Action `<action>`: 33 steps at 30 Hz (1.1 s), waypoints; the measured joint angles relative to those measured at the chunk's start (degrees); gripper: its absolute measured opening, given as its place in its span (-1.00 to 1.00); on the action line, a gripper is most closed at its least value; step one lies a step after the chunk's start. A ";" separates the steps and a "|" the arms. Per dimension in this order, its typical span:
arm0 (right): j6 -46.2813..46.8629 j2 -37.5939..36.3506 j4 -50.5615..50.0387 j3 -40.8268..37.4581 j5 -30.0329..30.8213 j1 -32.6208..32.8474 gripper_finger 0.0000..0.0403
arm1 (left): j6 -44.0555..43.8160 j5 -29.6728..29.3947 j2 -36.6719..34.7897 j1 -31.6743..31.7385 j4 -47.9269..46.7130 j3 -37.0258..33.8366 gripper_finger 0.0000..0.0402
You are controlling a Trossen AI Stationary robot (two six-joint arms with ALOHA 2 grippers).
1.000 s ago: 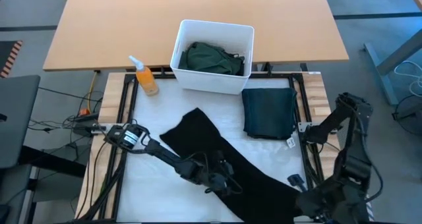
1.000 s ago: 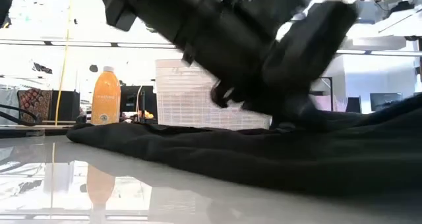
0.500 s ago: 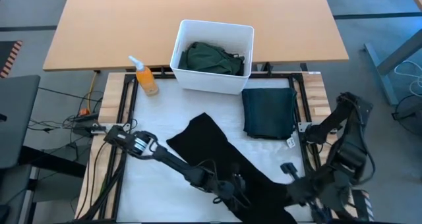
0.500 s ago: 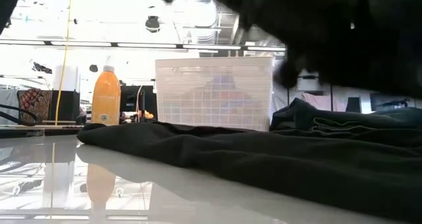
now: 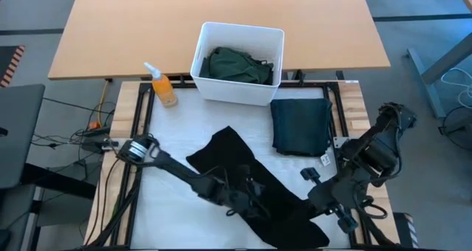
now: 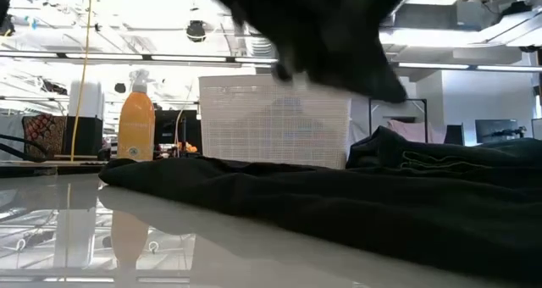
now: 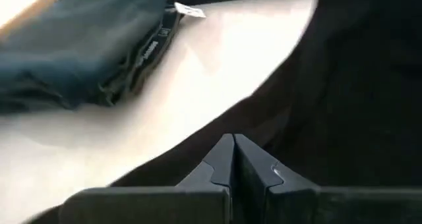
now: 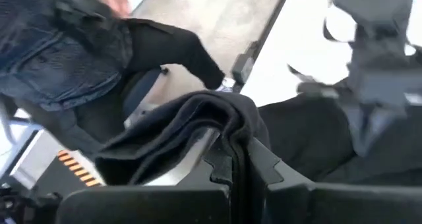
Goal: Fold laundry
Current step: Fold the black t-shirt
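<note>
Long black trousers point(image 5: 254, 184) lie slantwise on the white table top, their far end point(image 5: 225, 136) flat; the low view shows them as a dark ridge point(image 6: 339, 207). My left gripper point(image 5: 242, 199) point(image 7: 234, 145) is above their middle, shut and empty. My right gripper point(image 5: 324, 198) point(image 8: 237, 151) is at their near right part, shut on a raised fold. A folded dark green garment point(image 5: 301, 125) rests flat by the right edge. More dark green cloth point(image 5: 237, 65) sits in the white bin point(image 5: 274, 40). My left gripper has its shut fingertips point(image 7: 227, 151) above the trousers' middle, coming slantwise from the table's left. The cloth lies on the table below them. No cloth is between the fingers. My right gripper pinches a fold of the trousers point(image 8: 217, 112) between its two fingers, several layers thick. The fold is lifted off the table and drapes over the fingertips, slack. The rest of the trousers point(image 8: 310, 138) stays on the table.
An orange spray bottle point(image 5: 162, 85) stands at the table's far left beside the bin. A wooden desk point(image 5: 221, 15) lies beyond. A seated person's legs point(image 8: 99, 59) show past the table's near edge. Bare white surface point(image 5: 169, 207) lies left of the trousers.
My right gripper has moved from the near right corner toward the table's left and far side and has drawn the trousers' near right part up into a fold. My left gripper dipped toward the near edge, then came back. The trousers' far end slid slightly right.
</note>
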 joint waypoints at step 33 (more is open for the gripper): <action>-0.67 0.63 -10.37 11.66 -2.78 -4.07 -0.86 | 10.95 0.07 9.15 0.76 -34.08 30.92 -1.00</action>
